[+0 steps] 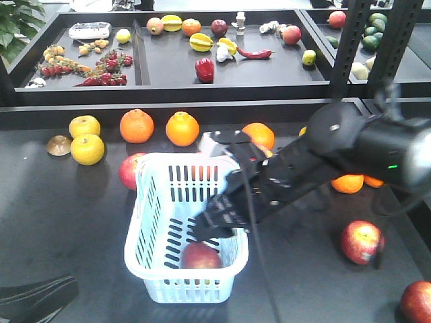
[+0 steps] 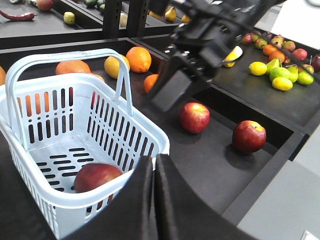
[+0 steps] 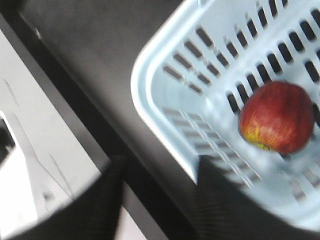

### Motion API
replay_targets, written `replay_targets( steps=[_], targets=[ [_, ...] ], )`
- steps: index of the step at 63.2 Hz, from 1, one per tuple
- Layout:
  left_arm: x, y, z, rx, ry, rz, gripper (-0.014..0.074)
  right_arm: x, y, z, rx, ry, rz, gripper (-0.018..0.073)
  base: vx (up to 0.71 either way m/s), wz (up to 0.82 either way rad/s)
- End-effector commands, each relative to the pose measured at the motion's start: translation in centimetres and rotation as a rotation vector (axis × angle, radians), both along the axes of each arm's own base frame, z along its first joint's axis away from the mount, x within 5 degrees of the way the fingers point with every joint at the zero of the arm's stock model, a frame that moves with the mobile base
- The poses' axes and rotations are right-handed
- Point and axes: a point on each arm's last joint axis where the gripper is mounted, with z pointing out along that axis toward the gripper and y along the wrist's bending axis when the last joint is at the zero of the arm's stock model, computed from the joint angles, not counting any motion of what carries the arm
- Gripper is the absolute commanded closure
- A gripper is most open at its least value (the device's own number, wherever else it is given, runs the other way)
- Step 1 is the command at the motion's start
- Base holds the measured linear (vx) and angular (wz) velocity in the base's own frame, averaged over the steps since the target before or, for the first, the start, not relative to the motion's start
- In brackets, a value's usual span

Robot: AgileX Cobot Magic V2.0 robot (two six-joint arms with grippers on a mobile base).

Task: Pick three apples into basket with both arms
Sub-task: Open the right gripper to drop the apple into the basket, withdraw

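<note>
One apple (image 1: 201, 255) lies in the basket (image 1: 149, 268), near the middle of the table (image 1: 60, 222). The right hand (image 1: 214, 227) hangs over the basket with nothing in it, fingers apart. The left hand (image 2: 154, 195) looks pressed shut and empty. Several apples are still to go. Next, I think, a hand should reach for the apple (image 1: 361, 241) on the right.
</note>
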Motion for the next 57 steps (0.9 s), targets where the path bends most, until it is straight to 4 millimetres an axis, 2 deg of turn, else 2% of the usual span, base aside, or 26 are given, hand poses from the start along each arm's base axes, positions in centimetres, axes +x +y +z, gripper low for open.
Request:
replay_targets(
  steps=[1, 7, 17, 24, 32, 41, 53, 57],
  targets=[
    [0.2, 0.1, 0.8, 0.008, -0.032, 0.011, 0.0603, -0.6, -1.8, 3.5, -0.053, -0.103, -0.049, 0.0576, 0.0, 0.0],
    [0.2, 0.1, 0.8, 0.008, -0.032, 0.011, 0.0603, -0.8, -4.3, 4.8, -0.174, -0.139, -0.156, 0.0569, 0.0, 0.0],
    [0.2, 0.1, 0.8, 0.009, -0.033, 0.011, 0.0603, 0.1, -10.6, 6.1, -0.438, -0.222, -0.42, 0.0568, 0.0, 0.0],
    [0.2, 0.1, 0.8, 0.009, -0.033, 0.011, 0.0602, 1.6, -14.9, 5.8, -0.548, -0.227, -0.595, 0.0566, 0.0, 0.0],
    [0.2, 0.1, 0.8, 0.009, -0.033, 0.011, 0.0602, 3.1, -18.3, 4.3, -0.57, -0.187, -0.66, 0.054, 0.0, 0.0],
    [0.2, 0.1, 0.8, 0.009, -0.033, 0.011, 0.0602, 4.7, -21.1, 2.3, -0.547, -0.088, -0.642, 0.0381, 0.0, 0.0],
    [0.2, 0.1, 0.9, 0.009, -0.034, 0.016, 0.0602, 7.8, -23.1, -0.1, -0.492, 0.013, -0.678, -0.0016, 0.0, 0.0],
    [0.2, 0.1, 0.9, 0.009, -0.034, 0.016, 0.0602, 8.7, -23.2, -0.7, -0.498, 0.024, -0.673, -0.0103, 0.0, 0.0]
  ],
)
